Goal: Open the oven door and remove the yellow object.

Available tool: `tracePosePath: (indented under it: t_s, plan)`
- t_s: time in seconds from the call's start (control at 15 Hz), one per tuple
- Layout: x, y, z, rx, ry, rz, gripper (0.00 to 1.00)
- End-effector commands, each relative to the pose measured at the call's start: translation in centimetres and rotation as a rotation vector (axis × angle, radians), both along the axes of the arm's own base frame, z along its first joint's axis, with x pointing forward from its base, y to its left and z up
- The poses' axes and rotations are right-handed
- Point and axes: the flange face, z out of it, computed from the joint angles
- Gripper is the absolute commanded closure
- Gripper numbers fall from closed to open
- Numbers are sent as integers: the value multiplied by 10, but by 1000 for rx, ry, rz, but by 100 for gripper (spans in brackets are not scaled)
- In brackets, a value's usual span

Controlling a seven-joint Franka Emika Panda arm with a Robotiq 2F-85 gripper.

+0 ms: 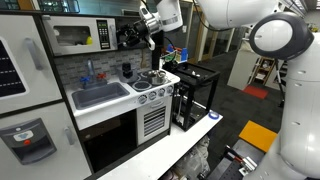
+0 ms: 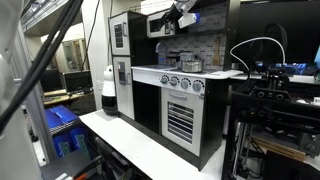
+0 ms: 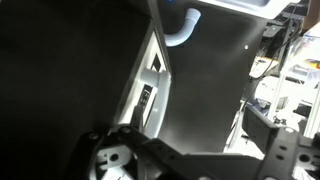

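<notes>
The gripper [image 1: 141, 34] was seen high up at the right end of the white toy microwave [image 1: 88, 37], its jaws spread wide and nothing held between them. The oven door [image 1: 70, 38] was judged to be shut, lying flush in its white frame in an exterior view. The yellow object could be made out in an exterior view (through the dark window). It was therefore seen to lie inside, behind that door.

Several risks were judged from this position. The door's edge could be missed, since the wrist view was filled mostly with dark surface and a pale strip [image 3: 150, 85] that could not be identified with certainty. If the frame were hooked rather than the door, the whole light toy kitchen [image 1: 110, 108] could be tugged or rocked. If the door were forced against its hinge, it could be strained or sprung off. Once opened, the door could be left standing in the arm's path. A smooth round ball could also be nudged deeper, or squeezed out of the jaws and dropped toward the sink [image 1: 100, 95] below.
</notes>
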Motion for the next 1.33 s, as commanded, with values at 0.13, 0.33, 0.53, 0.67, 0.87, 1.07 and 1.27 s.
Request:
tracePosePath:
  t_s: [0.13, 0.33, 0.53, 0.67, 0.87, 1.07, 1.27]
  plan:
    - [-44, 35, 21, -99, -83, -71, 0]
    - [-66, 44, 25, -154, -100, -113, 0]
    - [-87, 50, 27, -186, -103, -148, 0]
    - [-100, 52, 28, -192, -103, -180, 0]
    - [-120, 52, 28, -202, -117, -230, 0]
    - [-143, 49, 36, -190, -136, -303, 0]
    - [-169, 41, 50, -141, -136, -426, 0]
